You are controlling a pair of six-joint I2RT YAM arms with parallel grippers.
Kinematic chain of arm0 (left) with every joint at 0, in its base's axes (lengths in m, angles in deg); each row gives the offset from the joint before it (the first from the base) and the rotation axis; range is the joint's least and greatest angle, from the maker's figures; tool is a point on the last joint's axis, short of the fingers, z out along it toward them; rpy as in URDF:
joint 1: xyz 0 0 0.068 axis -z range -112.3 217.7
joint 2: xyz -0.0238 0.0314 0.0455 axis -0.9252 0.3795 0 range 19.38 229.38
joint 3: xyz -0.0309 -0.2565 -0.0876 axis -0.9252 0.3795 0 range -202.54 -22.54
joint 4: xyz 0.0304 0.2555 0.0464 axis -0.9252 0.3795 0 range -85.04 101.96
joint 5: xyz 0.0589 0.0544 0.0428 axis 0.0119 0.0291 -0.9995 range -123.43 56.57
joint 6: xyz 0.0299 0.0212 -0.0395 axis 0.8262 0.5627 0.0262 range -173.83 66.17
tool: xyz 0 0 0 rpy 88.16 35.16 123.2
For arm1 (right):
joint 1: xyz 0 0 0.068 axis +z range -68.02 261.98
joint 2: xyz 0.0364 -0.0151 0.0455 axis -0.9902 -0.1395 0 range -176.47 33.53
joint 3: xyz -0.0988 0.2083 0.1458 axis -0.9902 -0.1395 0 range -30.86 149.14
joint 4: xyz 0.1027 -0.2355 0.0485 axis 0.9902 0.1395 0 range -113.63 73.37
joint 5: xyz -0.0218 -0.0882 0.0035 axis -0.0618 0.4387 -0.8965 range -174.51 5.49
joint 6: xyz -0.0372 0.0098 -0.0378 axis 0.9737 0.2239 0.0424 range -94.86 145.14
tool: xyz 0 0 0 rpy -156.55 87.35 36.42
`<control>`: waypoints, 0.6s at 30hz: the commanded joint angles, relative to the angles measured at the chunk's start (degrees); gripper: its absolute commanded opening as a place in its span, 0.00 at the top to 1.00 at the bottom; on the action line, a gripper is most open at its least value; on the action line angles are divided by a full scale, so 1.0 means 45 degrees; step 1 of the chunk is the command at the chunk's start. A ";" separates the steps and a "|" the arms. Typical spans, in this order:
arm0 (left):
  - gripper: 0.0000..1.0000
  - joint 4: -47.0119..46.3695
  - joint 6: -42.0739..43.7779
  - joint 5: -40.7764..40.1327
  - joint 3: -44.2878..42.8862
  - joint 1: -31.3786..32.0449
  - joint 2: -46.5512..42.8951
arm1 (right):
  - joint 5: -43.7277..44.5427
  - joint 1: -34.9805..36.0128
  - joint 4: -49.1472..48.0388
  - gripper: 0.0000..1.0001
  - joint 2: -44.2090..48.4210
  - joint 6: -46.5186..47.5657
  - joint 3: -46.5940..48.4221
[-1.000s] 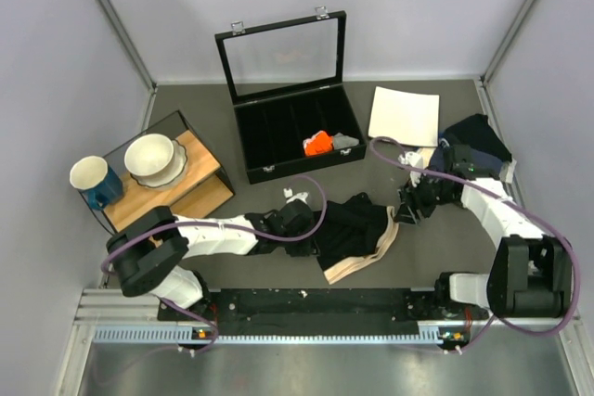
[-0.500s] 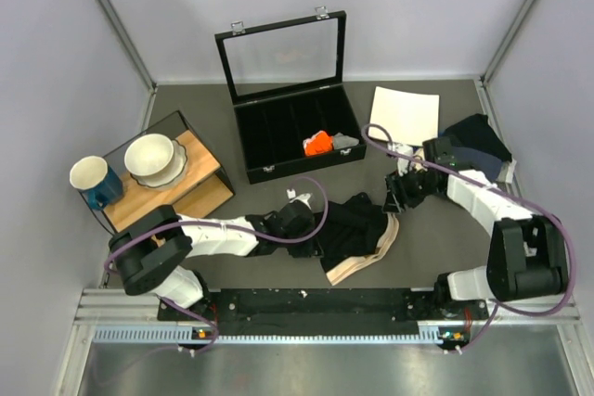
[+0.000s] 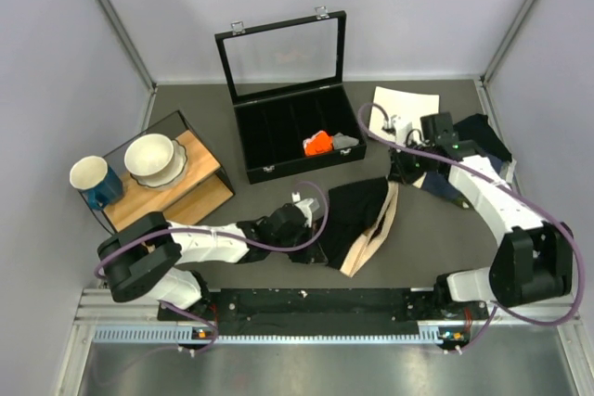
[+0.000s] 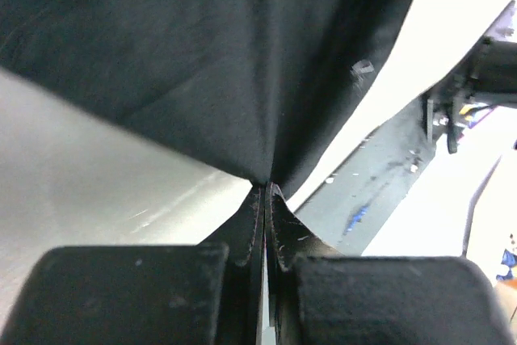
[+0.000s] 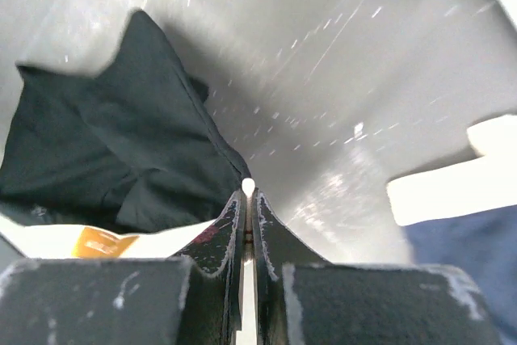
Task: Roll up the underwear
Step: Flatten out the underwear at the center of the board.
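The underwear (image 3: 357, 215) is stretching unrolled across the table (image 3: 436, 248) between both arms. The left gripper (image 4: 265, 191) is clamping its black edge and the right gripper (image 5: 248, 195) is pinching the opposite corner. All the rolling is still waiting.

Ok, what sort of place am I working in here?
Probably a lab test cell, not a home: plain panel walls, an aluminium rail along the near edge, and staged props like the divided black case.

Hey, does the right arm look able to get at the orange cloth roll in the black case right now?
Likely yes, once freed: the case lid stands open over the orange roll with nothing between, but the right hand is shut on the underwear.
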State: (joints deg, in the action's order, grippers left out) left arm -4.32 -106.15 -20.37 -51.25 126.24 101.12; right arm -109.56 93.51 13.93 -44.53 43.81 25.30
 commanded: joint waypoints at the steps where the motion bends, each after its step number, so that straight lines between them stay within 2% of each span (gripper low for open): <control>1: 1.00 -0.1630 0.0863 0.1608 -0.0747 0.0367 -0.0254 | 0.0802 0.0114 -0.0202 1.00 0.0688 0.0615 0.1774; 9: 1.00 -0.2937 0.0826 0.3715 -0.2760 0.1677 0.2147 | 0.2323 0.0133 -0.0963 1.00 0.0355 0.1219 0.1037; 12: 0.94 -0.3640 0.0552 0.3934 -0.2625 0.1737 0.2482 | 0.2774 0.0133 -0.1217 1.00 0.0472 0.1590 0.0121; 13: 0.86 -0.3622 0.0687 0.3818 -0.2527 0.1698 0.2327 | 0.2892 0.0114 -0.1218 1.00 0.0491 0.1688 -0.0037; 17: 0.69 -0.1266 0.2499 0.2531 -0.2680 0.1249 0.0554 | 0.3322 0.0133 -0.1335 1.00 0.0628 0.2080 -0.0663; 18: 0.66 0.0056 0.3452 0.2276 -0.2857 0.0919 0.0277 | 0.3439 0.0133 -0.1413 1.00 0.0667 0.2099 -0.0838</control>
State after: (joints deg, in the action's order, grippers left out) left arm -13.10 -100.73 -6.31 -62.27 133.30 110.19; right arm -97.54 93.51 10.61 -42.65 50.96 23.01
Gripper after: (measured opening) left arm 0.285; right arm 0.014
